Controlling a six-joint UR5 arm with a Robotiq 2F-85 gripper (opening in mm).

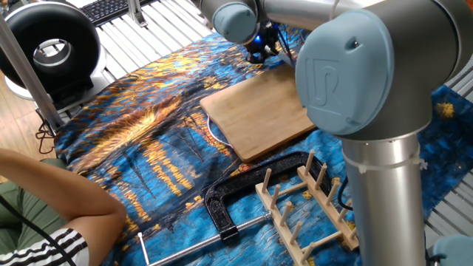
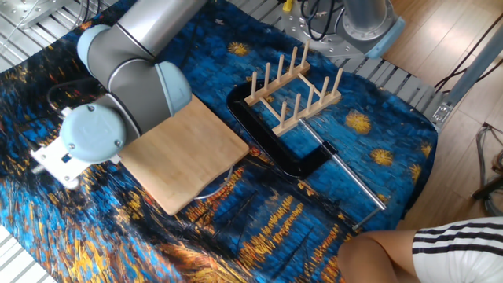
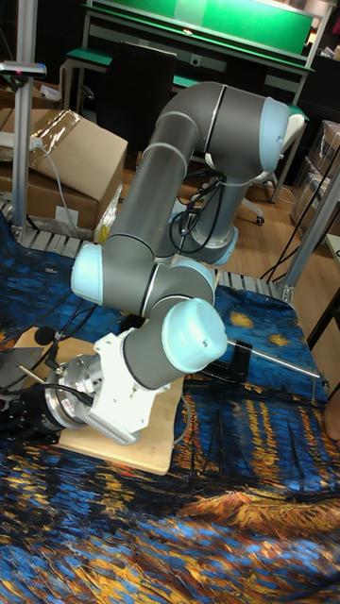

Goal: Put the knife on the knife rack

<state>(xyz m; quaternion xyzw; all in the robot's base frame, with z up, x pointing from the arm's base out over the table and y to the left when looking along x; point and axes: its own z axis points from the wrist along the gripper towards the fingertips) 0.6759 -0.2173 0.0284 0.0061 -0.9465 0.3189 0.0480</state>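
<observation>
The knife's grey blade shows at my gripper. The knife rack [image 1: 309, 201] [image 2: 295, 85], light wood with two rows of upright pegs, stands with nothing in it next to the black C-clamp [image 1: 238, 193]. My gripper [image 1: 260, 50] is dark with a blue light. It hovers at the far corner of the bamboo cutting board [image 1: 255, 111], well away from the rack. Its fingers are too dark and too hidden to read. In the other fixed view the grey-blue wrist joint [image 2: 90, 135] covers it.
The bamboo cutting board [image 2: 185, 153] [image 3: 123, 444] lies on the blue and orange cloth [image 1: 140, 133]. The C-clamp [image 2: 275, 145] lies between board and rack. A person's arm [image 1: 52, 203] rests at the near left edge, and a leg [image 2: 428, 248] shows too. A black round device [image 1: 52, 46] stands at the far left.
</observation>
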